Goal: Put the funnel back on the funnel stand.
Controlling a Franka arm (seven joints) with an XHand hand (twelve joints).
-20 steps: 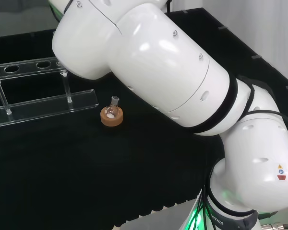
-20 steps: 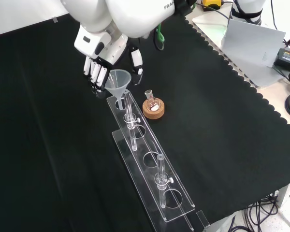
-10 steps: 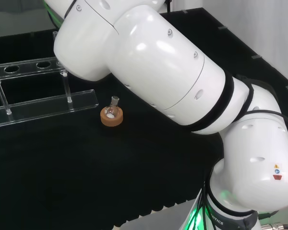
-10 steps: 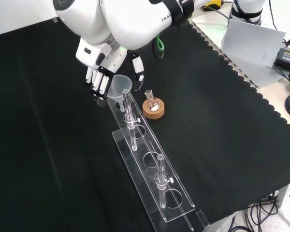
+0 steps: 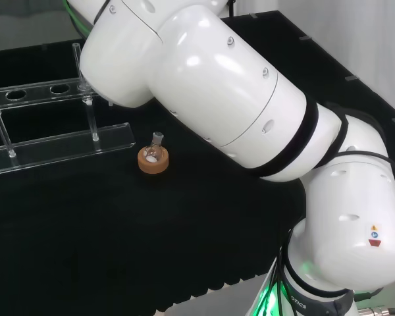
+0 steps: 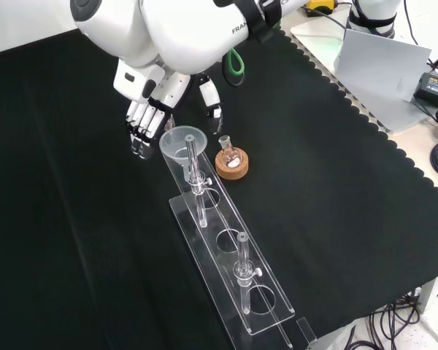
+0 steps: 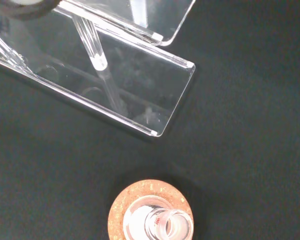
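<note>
Bright, even light falls from overhead. White glare spots gleam on the arm (image 5: pixel 237 99) in the head view. The black cloth (image 6: pixel 336 182) swallows shadows. Thin highlights trace the clear rack (image 7: pixel 140 100) edges in the wrist view, where a dark blurred shape sits beside the rack.

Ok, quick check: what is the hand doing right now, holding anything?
Hand: open, fingers relaxed, holding nothing; the clear plastic funnel sits in the clear acrylic funnel stand, apart from it.
</note>
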